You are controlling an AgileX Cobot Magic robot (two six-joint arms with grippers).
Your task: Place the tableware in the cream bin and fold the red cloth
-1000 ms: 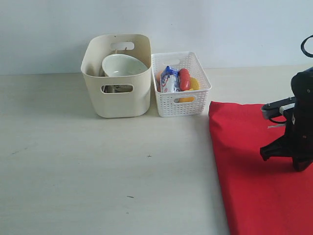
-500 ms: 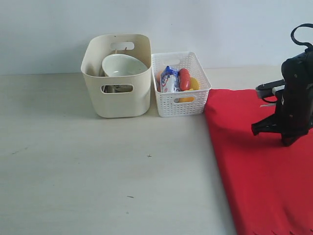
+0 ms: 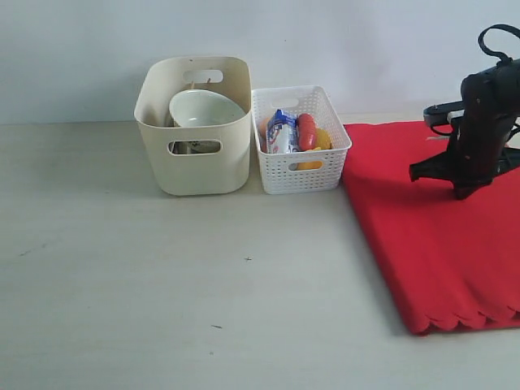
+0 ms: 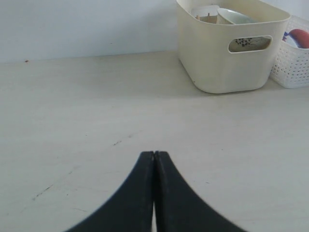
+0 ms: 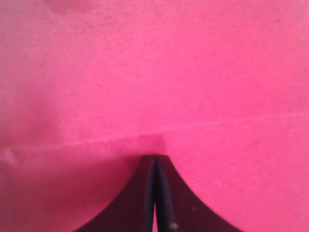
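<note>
The red cloth (image 3: pixel 431 244) lies on the right of the table, its scalloped edge (image 3: pixel 471 321) toward the front. My right gripper (image 3: pixel 463 193) is down over the cloth's far part. In the right wrist view that gripper (image 5: pixel 155 157) is shut, with a small pinch of red cloth (image 5: pixel 154 72) at its tips. The cream bin (image 3: pixel 195 162) stands at the back and holds the white bowl (image 3: pixel 203 110); other tableware inside is mostly hidden. My left gripper (image 4: pixel 154 153) is shut on nothing above bare table, some way from the cream bin (image 4: pixel 217 63).
A white lattice basket (image 3: pixel 301 166) with a milk carton, sausage and yellow fruit stands right of the bin, touching the cloth's corner. The wall runs behind both containers. The left arm is outside the exterior view.
My right gripper has moved toward the back wall and the red cloth has moved with it. The cloth's scalloped front edge has come into view.
</note>
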